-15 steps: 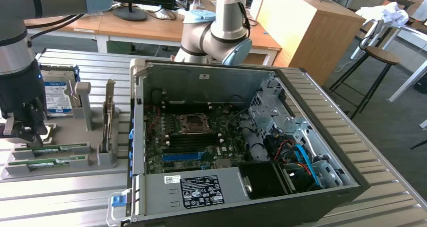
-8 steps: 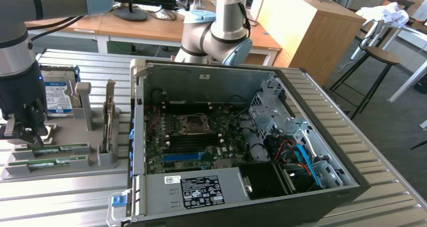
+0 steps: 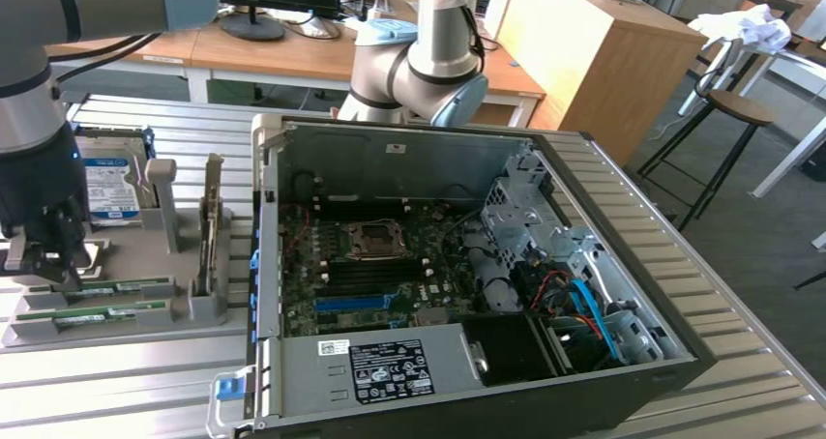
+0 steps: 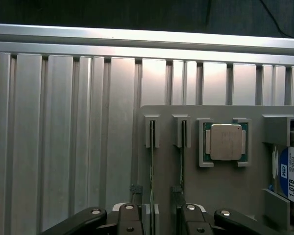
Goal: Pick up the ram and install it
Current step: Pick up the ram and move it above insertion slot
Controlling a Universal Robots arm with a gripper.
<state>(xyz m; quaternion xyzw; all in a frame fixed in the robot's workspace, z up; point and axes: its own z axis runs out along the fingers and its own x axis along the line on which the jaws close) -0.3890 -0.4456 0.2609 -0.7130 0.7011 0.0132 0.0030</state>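
Observation:
Two green ram sticks lie on edge in a grey holder at the exterior view's left: one behind, one in front. In the wrist view they run as thin lines, one and the other. My gripper hangs over the sticks' end nearest the exterior view's left. It stands open, and in the wrist view the gripper has one fingertip on either side of one ram stick, without pinching it. The open computer case shows the motherboard's dark memory slots.
The holder also carries a CPU, a hard drive and an upright expansion card. A blue slot and a power supply sit in the case. A second arm stands behind it. Ribbed aluminium table all around.

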